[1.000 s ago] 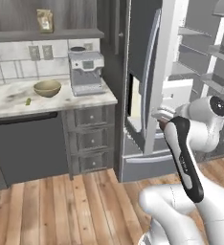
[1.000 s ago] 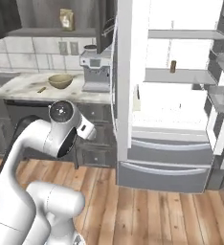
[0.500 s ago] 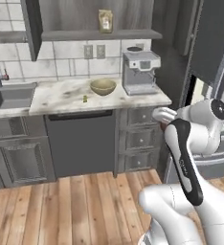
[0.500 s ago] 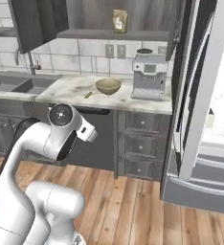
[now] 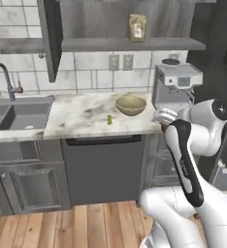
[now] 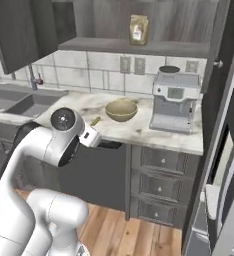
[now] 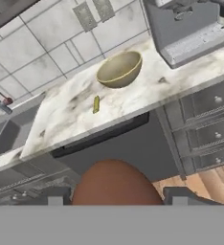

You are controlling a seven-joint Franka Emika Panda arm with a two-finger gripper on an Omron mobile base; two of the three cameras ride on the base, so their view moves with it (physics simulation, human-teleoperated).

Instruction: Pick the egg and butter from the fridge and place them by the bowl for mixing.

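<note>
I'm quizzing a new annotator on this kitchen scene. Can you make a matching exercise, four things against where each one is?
Things:
1. bowl
2. butter
3. egg
4. paper bag

Places:
A. on the wall shelf above the counter
B. between the fingers of the tool
C. lying on the counter, a little apart from the bowl, on the sink's side
D. on the counter beside the coffee machine

Pairs: 1-D, 2-C, 3-B, 4-A

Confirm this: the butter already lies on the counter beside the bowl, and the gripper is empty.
Not empty. The hand view shows the gripper holding a brown egg between its fingers. The butter does lie on the counter beside the bowl.
</note>
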